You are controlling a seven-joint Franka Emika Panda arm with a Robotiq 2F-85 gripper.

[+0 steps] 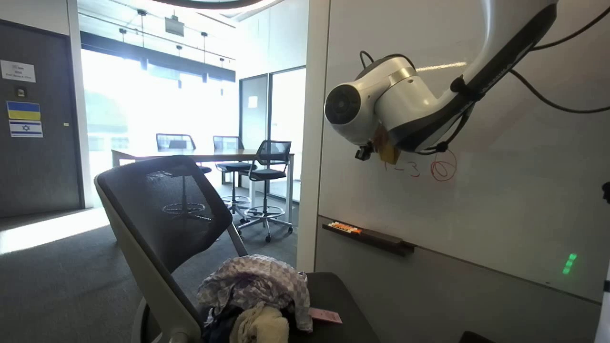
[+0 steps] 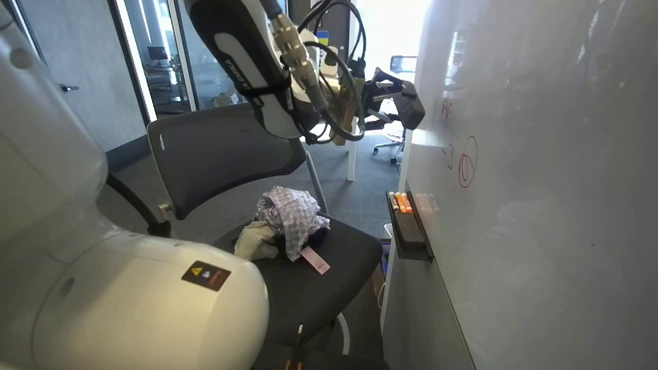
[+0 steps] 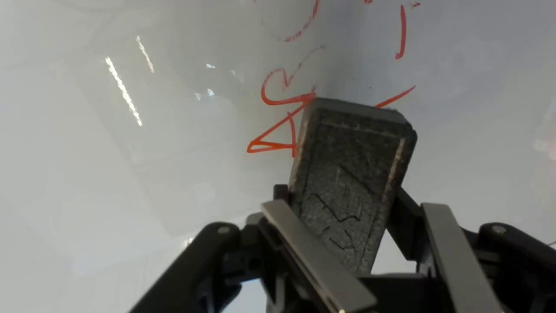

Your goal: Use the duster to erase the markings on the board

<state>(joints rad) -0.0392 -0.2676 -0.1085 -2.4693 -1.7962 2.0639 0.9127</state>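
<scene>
The duster is a dark grey felt block (image 3: 347,174). My gripper (image 3: 341,202) is shut on its sides in the wrist view. In an exterior view the gripper (image 2: 390,100) holds the duster (image 2: 411,106) close to the board (image 2: 555,216); I cannot tell whether they touch. Red markings (image 3: 273,145) show beside and beyond the duster in the wrist view, and it covers part of them. In both exterior views, red strokes and a scribbled circle (image 1: 443,166) (image 2: 467,162) are on the white board (image 1: 500,209). In an exterior view the arm hides the gripper and duster.
A dark ledge (image 1: 393,245) on the board holds orange and white markers (image 1: 344,227) and a dark block (image 2: 408,227). A black chair (image 1: 167,209) with crumpled cloth (image 1: 259,276) and a pink tag (image 1: 326,315) stands before the board. Cables (image 2: 354,77) loop around the wrist.
</scene>
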